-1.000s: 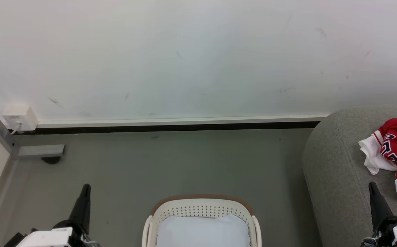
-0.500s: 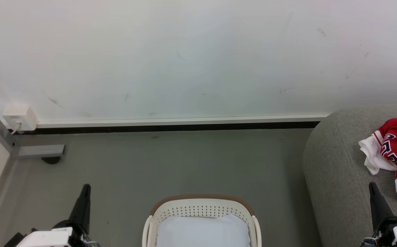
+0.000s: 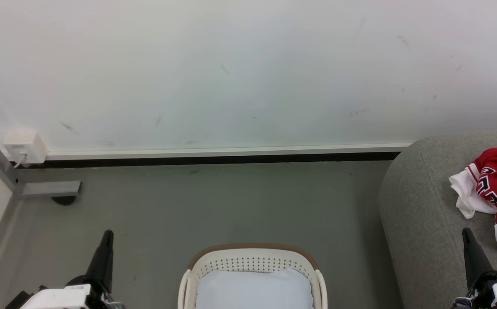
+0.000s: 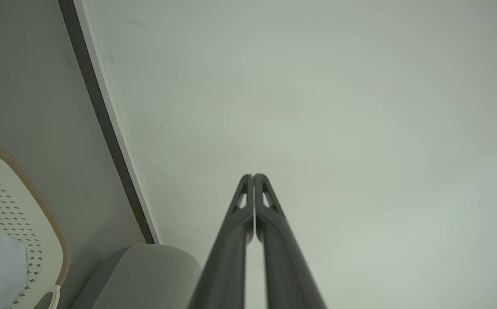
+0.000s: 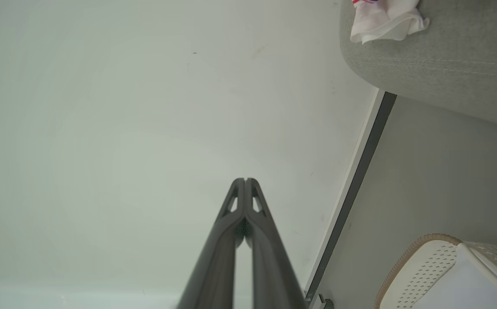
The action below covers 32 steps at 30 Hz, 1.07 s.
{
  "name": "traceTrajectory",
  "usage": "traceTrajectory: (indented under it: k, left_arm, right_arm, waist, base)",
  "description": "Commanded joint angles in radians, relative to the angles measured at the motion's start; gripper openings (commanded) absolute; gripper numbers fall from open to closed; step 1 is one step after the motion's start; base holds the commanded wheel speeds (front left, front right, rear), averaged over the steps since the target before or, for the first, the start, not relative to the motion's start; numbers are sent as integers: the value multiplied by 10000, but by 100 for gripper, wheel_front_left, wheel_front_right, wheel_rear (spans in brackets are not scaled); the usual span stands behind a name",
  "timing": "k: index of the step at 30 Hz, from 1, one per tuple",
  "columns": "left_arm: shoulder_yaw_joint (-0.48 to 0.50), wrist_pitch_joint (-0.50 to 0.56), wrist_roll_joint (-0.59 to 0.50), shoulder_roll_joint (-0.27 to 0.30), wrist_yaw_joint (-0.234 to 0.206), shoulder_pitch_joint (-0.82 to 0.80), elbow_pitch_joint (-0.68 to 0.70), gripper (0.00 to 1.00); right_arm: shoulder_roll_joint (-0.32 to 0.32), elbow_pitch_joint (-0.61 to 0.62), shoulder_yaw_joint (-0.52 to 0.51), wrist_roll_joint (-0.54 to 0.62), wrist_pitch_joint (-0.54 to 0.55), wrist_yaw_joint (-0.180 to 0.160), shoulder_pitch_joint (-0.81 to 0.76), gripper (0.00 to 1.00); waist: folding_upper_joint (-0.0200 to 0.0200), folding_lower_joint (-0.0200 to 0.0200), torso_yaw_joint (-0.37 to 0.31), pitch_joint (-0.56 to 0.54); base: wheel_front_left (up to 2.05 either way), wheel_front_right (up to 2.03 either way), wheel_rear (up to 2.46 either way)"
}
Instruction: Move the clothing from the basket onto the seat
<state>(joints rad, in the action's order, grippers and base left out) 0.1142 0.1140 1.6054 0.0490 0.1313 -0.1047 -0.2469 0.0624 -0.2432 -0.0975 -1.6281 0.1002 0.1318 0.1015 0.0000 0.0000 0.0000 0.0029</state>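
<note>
On the grey seat (image 3: 420, 214) to your right lay the red-and-white clothing (image 3: 495, 184), while the basket (image 3: 253, 257) held just its white liner (image 3: 253, 292) and your left gripper (image 3: 107, 234) and right gripper (image 3: 466, 231) hung empty, fingers pressed together, the job seemingly done.

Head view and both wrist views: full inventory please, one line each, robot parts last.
clothing: one heap, piece count unclear; red and white, black-and-white lettering; on the seat, far right
basket: 1; cream-white, brown rim; on the floor, bottom centre
liner: 1; white; inside the basket
seat: 1; light grey; right side
wall box: 1; white; foot of the wall, far left
bracket: 1; grey metal; below the wall box
skirting: 1; white over black; along the wall's foot
left tool: 1; dark; lower left, shut, empty
right tool: 1; dark; lower right, shut, empty
</note>
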Motion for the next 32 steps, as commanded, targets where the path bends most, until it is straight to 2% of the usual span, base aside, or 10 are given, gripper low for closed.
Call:
traceTrajectory:
  k: [1, 32]
  left_arm:
    - [19, 40, 133, 16, -11, -89, 24, 0]
    - [19, 38, 135, 17, -11, -89, 25, 0]
  right_arm:
    - [1, -26, -29, 32, 44, -21, 117, 0]
    - [-40, -28, -87, 90, 83, -21, 124, 0]
  waist:
    - [0, 0, 0, 0]
    - [0, 0, 0, 0]
  base:
    - [0, 0, 0]
    - [0, 0, 0]
